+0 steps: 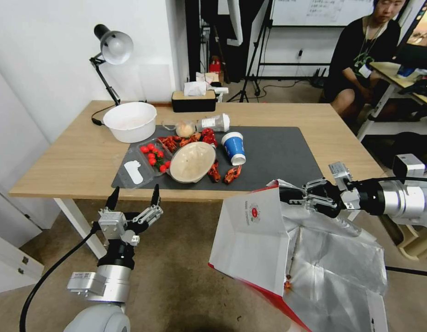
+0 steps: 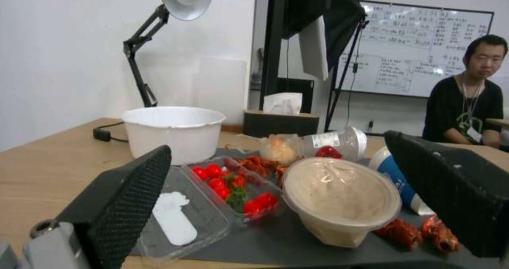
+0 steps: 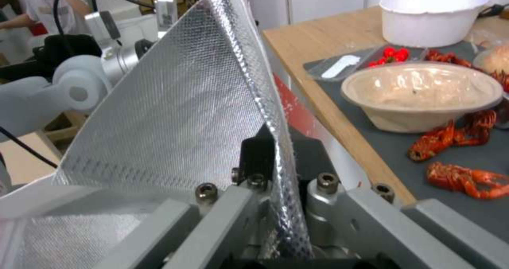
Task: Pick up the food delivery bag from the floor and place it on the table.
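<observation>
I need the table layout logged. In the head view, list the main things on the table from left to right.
Desk lamp → white bowl → clear tray of cherry tomatoes → tan paper bowl → blue-and-white cup, lying on the dark grey mat.

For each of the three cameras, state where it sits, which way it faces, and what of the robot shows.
Head: high, looking down at the table; both arms, left gripper open.
Left wrist: level with the tabletop, facing across it; own fingers.
Right wrist: behind the right gripper, shut on the food delivery bag.
All share the beige bowl.
</observation>
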Motion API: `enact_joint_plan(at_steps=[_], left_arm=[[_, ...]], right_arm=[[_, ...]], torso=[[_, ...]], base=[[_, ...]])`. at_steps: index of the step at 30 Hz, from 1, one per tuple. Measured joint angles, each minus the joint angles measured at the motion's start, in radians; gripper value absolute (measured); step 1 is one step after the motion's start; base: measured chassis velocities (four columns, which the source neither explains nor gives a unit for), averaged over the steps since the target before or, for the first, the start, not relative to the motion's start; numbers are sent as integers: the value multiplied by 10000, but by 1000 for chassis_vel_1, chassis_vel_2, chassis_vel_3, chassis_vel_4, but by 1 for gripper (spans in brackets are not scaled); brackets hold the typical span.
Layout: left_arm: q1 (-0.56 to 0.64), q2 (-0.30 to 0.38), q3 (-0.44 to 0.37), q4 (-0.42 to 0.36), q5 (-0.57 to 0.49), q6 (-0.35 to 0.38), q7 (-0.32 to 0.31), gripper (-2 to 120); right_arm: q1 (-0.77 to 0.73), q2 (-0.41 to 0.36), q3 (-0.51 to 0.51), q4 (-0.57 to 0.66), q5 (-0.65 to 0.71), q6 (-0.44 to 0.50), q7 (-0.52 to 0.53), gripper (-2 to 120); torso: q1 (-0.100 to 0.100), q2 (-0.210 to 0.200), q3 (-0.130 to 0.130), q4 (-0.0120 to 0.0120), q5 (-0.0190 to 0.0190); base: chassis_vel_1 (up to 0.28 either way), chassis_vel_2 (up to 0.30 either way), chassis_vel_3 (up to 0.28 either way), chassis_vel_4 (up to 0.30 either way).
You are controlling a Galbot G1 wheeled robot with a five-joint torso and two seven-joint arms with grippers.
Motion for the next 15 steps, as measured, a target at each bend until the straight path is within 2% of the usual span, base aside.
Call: enact_joint_plan(at_steps=[10,15], left_arm=[[39,-18,-1,12,23,-61,9,100],[54,-52,5,27,72,-94,36,100]], right_arm=[[193,-375,366,190,760,-35,82,0],[786,-603,913,210,2031,-254,468,0]], torso=[[-15,-31,-17,0,0],[-20,-46,-26,0,-1]], base=[[0,0,0,0],[0,0,0,0]])
